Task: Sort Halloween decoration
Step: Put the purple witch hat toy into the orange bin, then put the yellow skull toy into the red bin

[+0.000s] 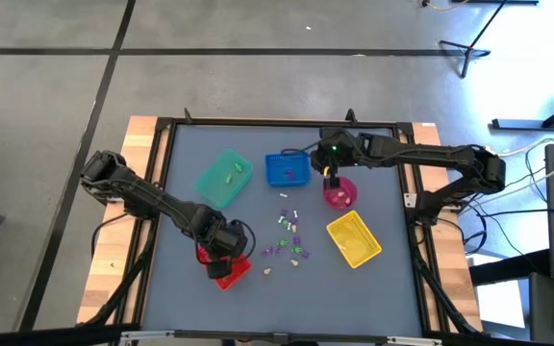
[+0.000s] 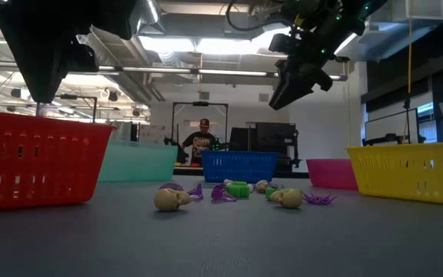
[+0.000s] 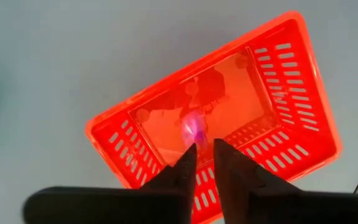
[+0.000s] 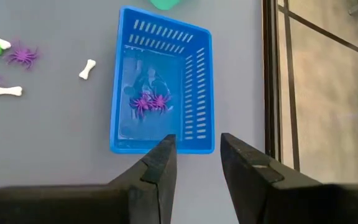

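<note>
The Halloween decoration is a scatter of tiny purple, green and white trinkets (image 1: 289,237) lying on the grey table between the trays. In the low view I make out skulls (image 2: 171,198), a green piece (image 2: 237,188) and purple spiders (image 2: 318,198). My left gripper (image 3: 204,152) hangs pointing down over the red tray (image 3: 291,81), its fingers a narrow gap apart and nothing between them. A blurred pink-purple trinket (image 3: 194,127) shows inside that tray just beyond the fingertips. My right gripper (image 4: 197,146) slants down toward the blue tray (image 4: 197,81), open and empty. Purple spiders (image 4: 149,101) lie in that tray.
A teal tray (image 1: 224,178) stands at the far left, the blue tray (image 1: 288,170) beside it, a round pink bowl (image 1: 340,193) to its right and a yellow tray (image 1: 354,238) nearer. A black frame (image 1: 407,173) rims the table. A person (image 2: 201,138) stands in the room behind.
</note>
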